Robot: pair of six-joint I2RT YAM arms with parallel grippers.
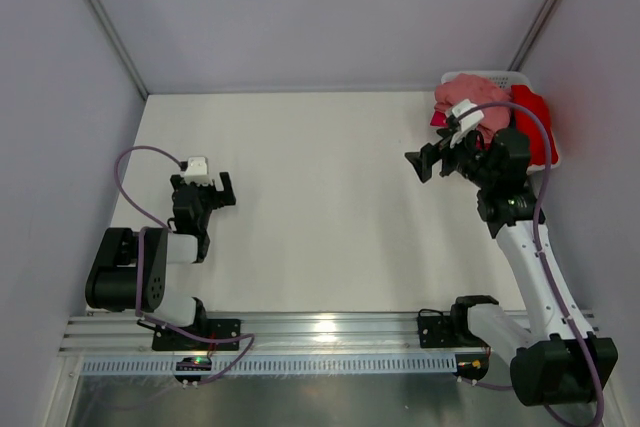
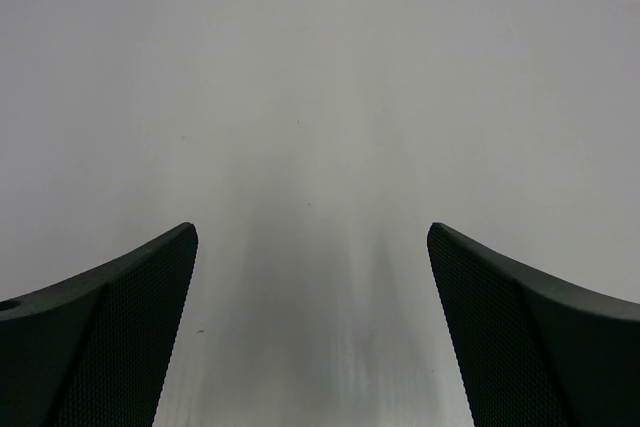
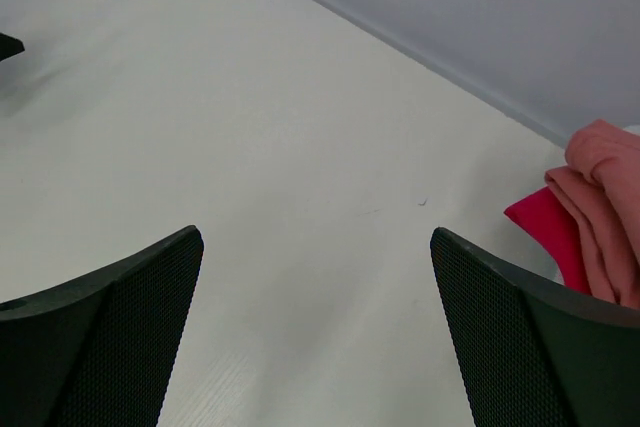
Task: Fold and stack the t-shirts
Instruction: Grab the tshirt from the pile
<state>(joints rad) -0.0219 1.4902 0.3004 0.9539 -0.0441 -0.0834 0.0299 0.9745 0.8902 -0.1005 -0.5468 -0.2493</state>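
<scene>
A heap of t-shirts fills a white basket (image 1: 500, 77) at the back right: a salmon pink shirt (image 1: 465, 94) on top, a bright red one (image 1: 537, 127) behind the arm, a magenta edge (image 1: 438, 119) below. In the right wrist view the pink shirt (image 3: 603, 209) and the magenta one (image 3: 548, 227) show at the right edge. My right gripper (image 1: 432, 162) is open and empty, raised above the table just left of the basket; it shows in the right wrist view (image 3: 315, 247). My left gripper (image 1: 220, 192) is open and empty, low over the left of the table; it shows in the left wrist view (image 2: 312, 247).
The white table (image 1: 320, 207) is walled by grey panels at the back and sides. An aluminium rail (image 1: 320, 332) carrying the arm bases runs along the near edge.
</scene>
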